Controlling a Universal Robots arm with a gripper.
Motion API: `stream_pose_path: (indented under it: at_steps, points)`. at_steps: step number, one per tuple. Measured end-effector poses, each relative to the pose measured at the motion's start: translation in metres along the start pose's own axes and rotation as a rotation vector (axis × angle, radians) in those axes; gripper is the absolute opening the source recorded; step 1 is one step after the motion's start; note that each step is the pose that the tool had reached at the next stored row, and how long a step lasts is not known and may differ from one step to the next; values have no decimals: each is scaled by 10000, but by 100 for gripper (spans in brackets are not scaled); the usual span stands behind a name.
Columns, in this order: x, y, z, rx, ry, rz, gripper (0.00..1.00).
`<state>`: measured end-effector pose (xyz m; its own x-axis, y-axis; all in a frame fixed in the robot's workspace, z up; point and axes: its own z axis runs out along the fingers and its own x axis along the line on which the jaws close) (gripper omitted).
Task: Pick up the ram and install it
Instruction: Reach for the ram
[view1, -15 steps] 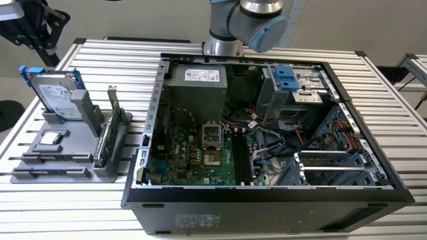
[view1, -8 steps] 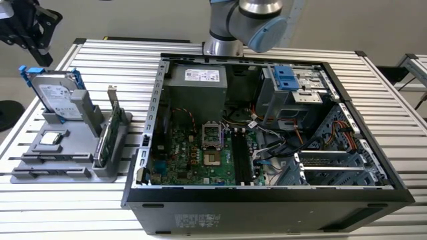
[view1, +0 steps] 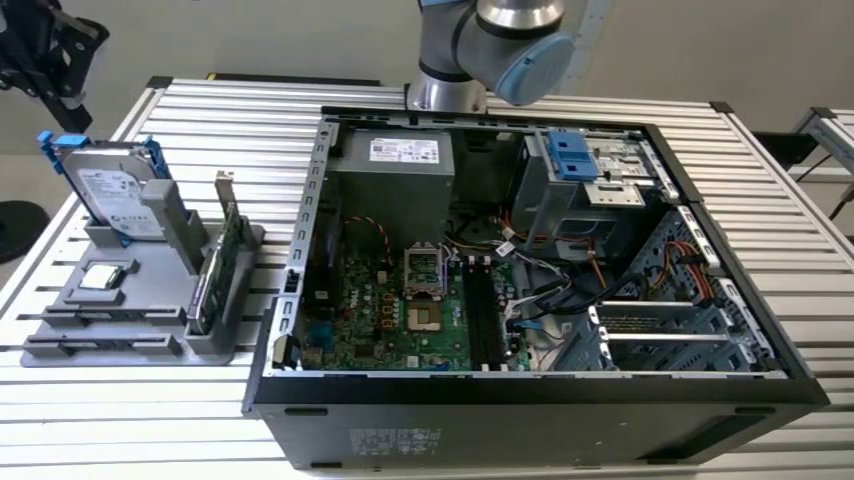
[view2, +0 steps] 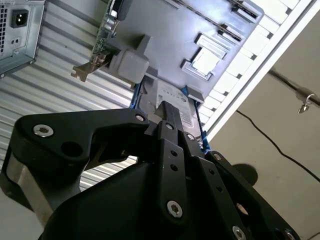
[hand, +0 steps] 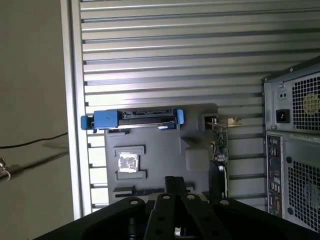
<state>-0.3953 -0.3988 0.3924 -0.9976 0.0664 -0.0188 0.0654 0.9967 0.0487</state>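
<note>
A slatted aluminium table (view1: 174, 110) carries one open computer case (view1: 534, 400), motherboard up, with a bank of long black memory slots (view1: 477, 310) near its middle. In the exterior view the robot arm (view1: 487, 45) rises at the case's 12 o'clock. At the case's 9 o'clock sits one grey parts holder (view1: 154, 345), and everything smaller stands or lies on it. One silver hard drive (view1: 114, 190) with blue rails stands upright at the holder's 12 o'clock end. One green expansion card (view1: 231, 240) with a metal bracket stands at its 2 o'clock. The ram (view1: 203, 292), a single stick, stands on its long edge at the holder's 6 o'clock side, in a long, low slot nearer the camera. It is long, thin and narrow, a dark board. One small square processor chip (view1: 104, 278) lies flat at 9 o'clock. In the first wrist view the gripper (hand: 173, 181) hangs above the holder with its black fingers pressed together on nothing, the ram off to one side, apart from them and untouched.
</note>
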Motion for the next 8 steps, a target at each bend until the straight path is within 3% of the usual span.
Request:
stream_pose_path:
  at_steps: [8]
  points:
    - [76,-5,-1,-6,15,-299,0]
